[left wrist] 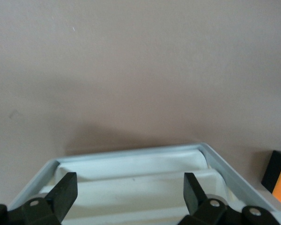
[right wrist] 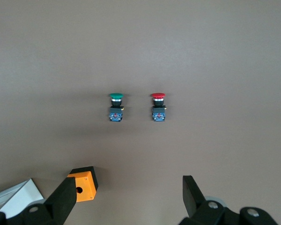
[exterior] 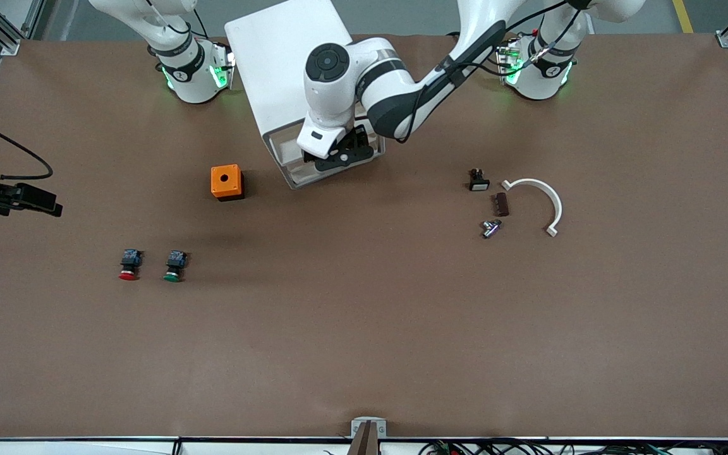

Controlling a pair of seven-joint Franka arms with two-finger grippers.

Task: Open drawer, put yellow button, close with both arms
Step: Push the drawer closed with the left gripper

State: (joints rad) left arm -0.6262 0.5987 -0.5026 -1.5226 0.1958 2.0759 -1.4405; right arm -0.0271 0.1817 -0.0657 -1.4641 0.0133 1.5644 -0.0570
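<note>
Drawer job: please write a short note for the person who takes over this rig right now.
Left end effector: open, empty, at the top drawer front.
Right end effector: open, empty, waiting over the table toward the right arm's end.
Drawer, in the white cabinet, looks partly pulled out.
Yellow button: seen in no view; possibly inside, cannot tell.
Left to do: confirm the button, then close the drawer with both arms.

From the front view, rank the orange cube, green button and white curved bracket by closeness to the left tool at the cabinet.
Left tool, open, at the cabinet front.
1. Orange cube, beside the cabinet, toward the right arm's end.
2. White curved bracket, toward the left arm's end.
3. Green button, nearer the camera.
Bracket and button are close.
</note>
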